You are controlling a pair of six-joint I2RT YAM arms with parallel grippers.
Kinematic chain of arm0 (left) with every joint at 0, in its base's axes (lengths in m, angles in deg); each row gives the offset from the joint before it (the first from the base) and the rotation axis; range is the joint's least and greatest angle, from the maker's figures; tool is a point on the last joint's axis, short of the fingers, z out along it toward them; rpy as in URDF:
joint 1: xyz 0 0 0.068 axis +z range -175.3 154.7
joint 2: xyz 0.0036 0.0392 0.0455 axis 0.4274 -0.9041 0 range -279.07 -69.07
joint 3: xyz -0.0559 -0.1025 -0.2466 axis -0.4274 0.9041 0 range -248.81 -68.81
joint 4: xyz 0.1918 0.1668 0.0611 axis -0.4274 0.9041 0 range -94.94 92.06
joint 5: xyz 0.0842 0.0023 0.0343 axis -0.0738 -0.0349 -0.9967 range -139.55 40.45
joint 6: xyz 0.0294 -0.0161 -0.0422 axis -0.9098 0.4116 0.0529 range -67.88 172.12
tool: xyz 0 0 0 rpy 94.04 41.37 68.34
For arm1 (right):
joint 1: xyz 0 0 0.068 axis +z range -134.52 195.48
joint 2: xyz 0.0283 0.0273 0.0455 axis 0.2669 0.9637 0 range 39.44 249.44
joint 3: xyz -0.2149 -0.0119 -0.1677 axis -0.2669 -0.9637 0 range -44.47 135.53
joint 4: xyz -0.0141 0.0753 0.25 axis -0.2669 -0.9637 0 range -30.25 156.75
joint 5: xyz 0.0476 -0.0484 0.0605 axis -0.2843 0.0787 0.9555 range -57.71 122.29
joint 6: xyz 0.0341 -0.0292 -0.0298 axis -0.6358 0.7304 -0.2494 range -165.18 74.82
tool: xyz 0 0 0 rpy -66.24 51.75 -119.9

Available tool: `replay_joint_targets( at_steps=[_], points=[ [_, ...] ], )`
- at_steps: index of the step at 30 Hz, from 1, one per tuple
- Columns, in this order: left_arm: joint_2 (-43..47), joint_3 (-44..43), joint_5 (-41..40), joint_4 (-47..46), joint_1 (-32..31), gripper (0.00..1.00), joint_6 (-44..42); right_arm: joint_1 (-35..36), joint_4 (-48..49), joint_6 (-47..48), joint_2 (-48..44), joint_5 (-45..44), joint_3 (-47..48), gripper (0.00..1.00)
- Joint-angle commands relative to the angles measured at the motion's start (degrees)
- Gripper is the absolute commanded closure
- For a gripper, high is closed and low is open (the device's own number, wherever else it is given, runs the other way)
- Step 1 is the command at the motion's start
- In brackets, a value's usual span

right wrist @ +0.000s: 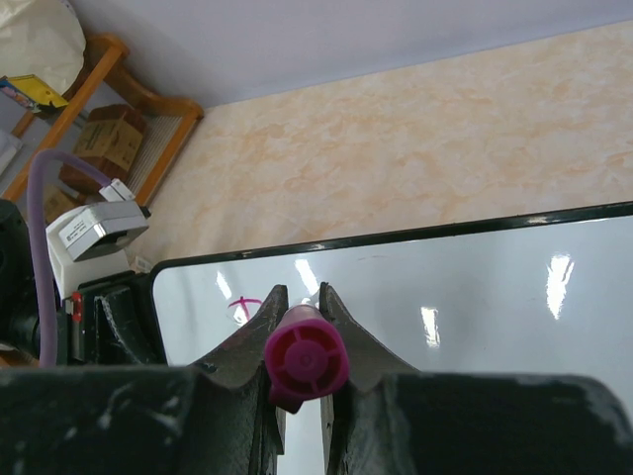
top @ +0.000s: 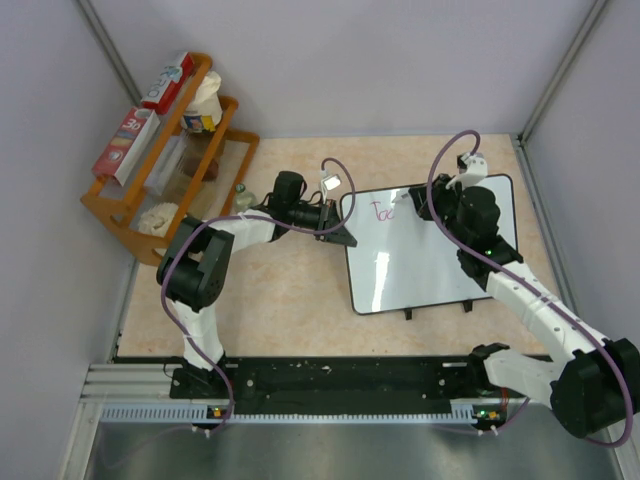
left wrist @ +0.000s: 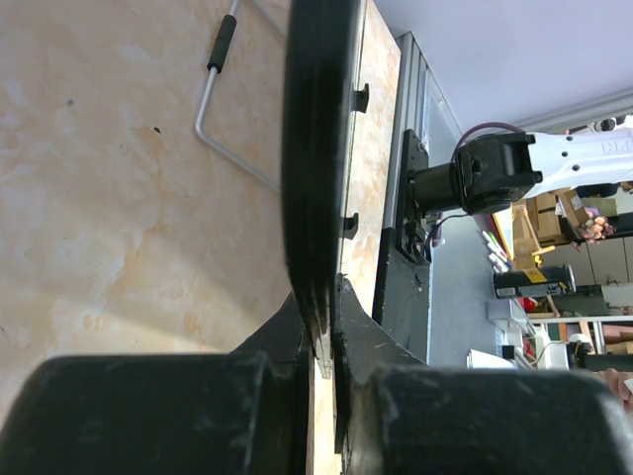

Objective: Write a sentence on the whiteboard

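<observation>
The whiteboard (top: 440, 270) stands propped at a slant on the table, right of centre, with a thin black frame. Pink handwriting (top: 383, 211) starts near its upper left corner; only the first few letters show. My left gripper (top: 345, 236) is shut on the whiteboard's left edge (left wrist: 315, 198), pinching the frame between its fingers. My right gripper (top: 425, 205) is shut on a magenta marker (right wrist: 305, 358) and holds it with the tip towards the board's upper part; the marker's tip is hidden by its own body. In the right wrist view the board (right wrist: 475, 307) shows a pink stroke (right wrist: 243, 305) left of the fingers.
A wooden rack (top: 165, 160) with boxes and jars stands at the back left. The whiteboard's wire stand (left wrist: 220, 99) shows under it in the left wrist view. Grey walls close the table at the back and sides.
</observation>
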Motion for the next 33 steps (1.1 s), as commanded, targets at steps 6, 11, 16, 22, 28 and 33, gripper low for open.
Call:
replay_joint_targets(
  at_steps=[6, 11, 16, 22, 28, 33],
  points=[
    [-1.4, 1.02, 0.77, 0.75, -1.49, 1.0, -3.0, -0.65, -0.03, 1.52, -2.43, 1.32, -2.17, 1.0],
    [-1.4, 1.02, 0.77, 0.66, -1.49, 1.0, -3.0, -0.65, -0.99, 1.61, -3.57, 1.67, -3.22, 1.0],
    [-1.4, 0.94, 0.69, 0.75, -1.49, 1.0, -3.09, -0.65, -1.61, 1.61, -4.54, 2.11, -4.45, 1.0],
    [-1.4, 0.85, 0.6, 0.75, -1.49, 1.0, -2.91, -0.65, -2.14, 1.7, -6.03, 1.93, -5.95, 1.0],
    [-1.23, 0.76, 0.51, 0.66, -1.49, 1.0, -2.82, -0.65, -2.31, 1.79, -6.91, 0.79, -6.04, 1.0],
    [-1.32, 0.85, 0.42, 0.66, -1.49, 1.0, -2.82, -0.65, -1.88, 1.35, -7.09, -0.26, -5.25, 1.0]
  ],
)
